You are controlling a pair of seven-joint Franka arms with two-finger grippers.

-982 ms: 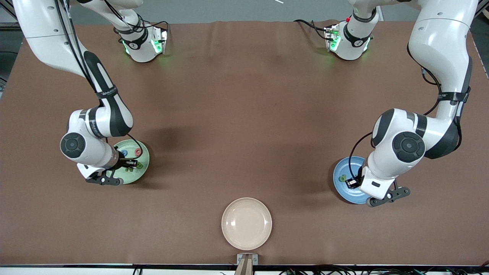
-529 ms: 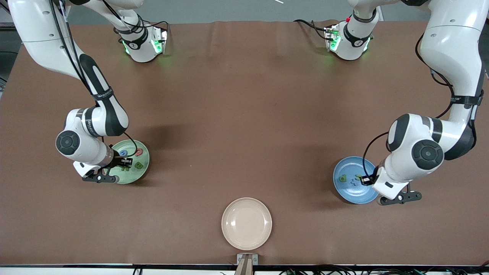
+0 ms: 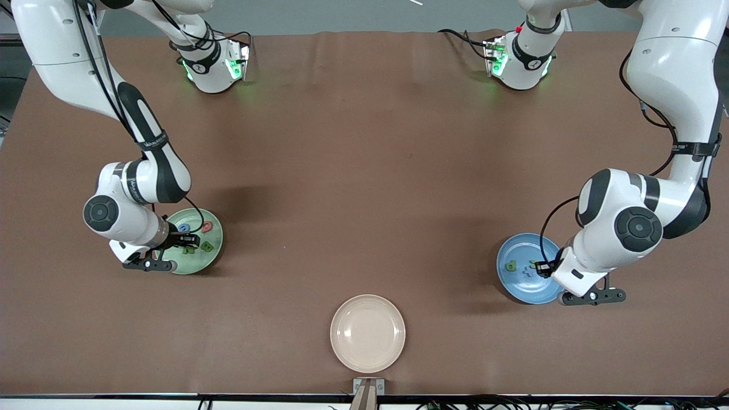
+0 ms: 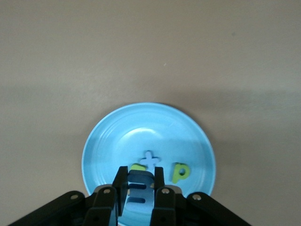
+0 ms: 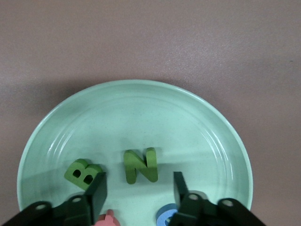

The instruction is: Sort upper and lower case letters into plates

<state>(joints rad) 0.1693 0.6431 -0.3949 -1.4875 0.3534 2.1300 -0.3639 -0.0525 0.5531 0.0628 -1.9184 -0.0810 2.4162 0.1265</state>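
The left gripper (image 4: 140,181), over the blue plate (image 4: 103,146), clamps a blue letter (image 4: 139,193), while the right gripper (image 5: 139,188) hangs spread above the mint plate's (image 5: 197,122) green N (image 5: 140,165).

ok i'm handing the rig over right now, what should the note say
Left gripper shut on a blue letter over the blue plate.
Right gripper open, holding nothing, over the green plate.
Blue plate: pale blue t, green p, another green piece partly hidden.
Green plate: green B, green N, round blue piece, pink piece.
To do: probably drop the held letter in the blue plate.
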